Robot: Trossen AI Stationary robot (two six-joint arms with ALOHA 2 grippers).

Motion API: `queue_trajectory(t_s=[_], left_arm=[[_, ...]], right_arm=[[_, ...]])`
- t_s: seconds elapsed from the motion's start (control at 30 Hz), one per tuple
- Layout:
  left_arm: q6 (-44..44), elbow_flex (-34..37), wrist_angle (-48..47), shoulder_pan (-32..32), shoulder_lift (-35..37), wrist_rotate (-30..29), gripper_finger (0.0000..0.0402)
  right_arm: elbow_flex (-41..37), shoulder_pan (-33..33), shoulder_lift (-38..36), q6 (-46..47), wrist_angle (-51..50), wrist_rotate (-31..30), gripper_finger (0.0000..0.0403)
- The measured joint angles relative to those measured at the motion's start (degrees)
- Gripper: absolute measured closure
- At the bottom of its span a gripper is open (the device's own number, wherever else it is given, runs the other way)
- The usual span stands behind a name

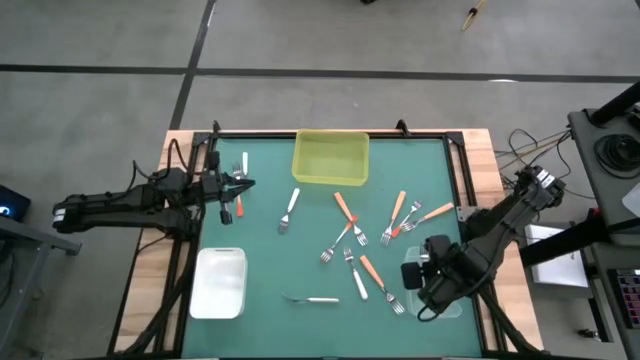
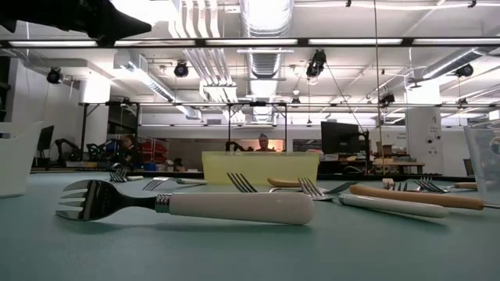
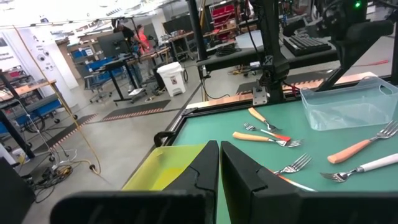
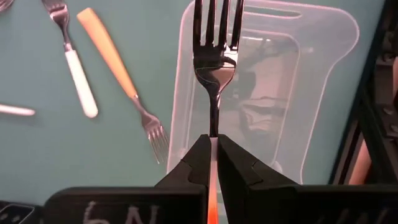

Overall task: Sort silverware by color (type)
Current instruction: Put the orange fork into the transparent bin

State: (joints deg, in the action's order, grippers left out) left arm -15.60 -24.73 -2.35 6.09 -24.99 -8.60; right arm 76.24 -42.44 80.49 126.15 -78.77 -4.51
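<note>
Several forks with white, light orange or red-orange handles lie scattered on the green mat [image 1: 300, 250]. My right gripper [image 4: 213, 146] hangs above the clear bin [image 4: 273, 93] at the table's right near side, pointing down, shut on an orange-handled fork [image 4: 214, 68]. My left gripper [image 3: 219, 168] is shut with nothing in it, held level above the mat's far left part [image 1: 238, 186], pointing toward the right edge. A white-handled fork [image 1: 244, 165] and a red-orange one [image 1: 226, 210] lie flat on the mat near it. My right gripper pinches the fork between its two fingers where the metal neck [image 4: 213, 127] meets the orange handle [image 4: 212, 196]. The fingers come from above, pointing down. The fork is lifted clear, and its tines [image 4: 216, 25] reach out past the fingertips over the clear bin.
A yellow bin [image 1: 330, 158] stands at the mat's far middle and a white bin [image 1: 220, 283] at its near left. Forks lie across the mat's middle and right [image 1: 355, 235]. A white-handled fork [image 2: 187, 204] lies close to the near edge.
</note>
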Motion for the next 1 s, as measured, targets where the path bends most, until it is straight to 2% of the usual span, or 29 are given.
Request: queue_trajectory(t_s=[0.5, 1.0], left_arm=[[-0.4, 0.0, 0.3, 0.0, 0.0, 0.0, 0.0402], [-0.4, 0.0, 0.7, 0.0, 0.0, 0.0, 0.0402]], right_arm=[[-5.3, 0.1, -0.2, 0.9, 2.4, 2.1, 0.0394], [-17.0, 0.1, -2.6, 0.3, 16.0, 3.9, 0.0394]])
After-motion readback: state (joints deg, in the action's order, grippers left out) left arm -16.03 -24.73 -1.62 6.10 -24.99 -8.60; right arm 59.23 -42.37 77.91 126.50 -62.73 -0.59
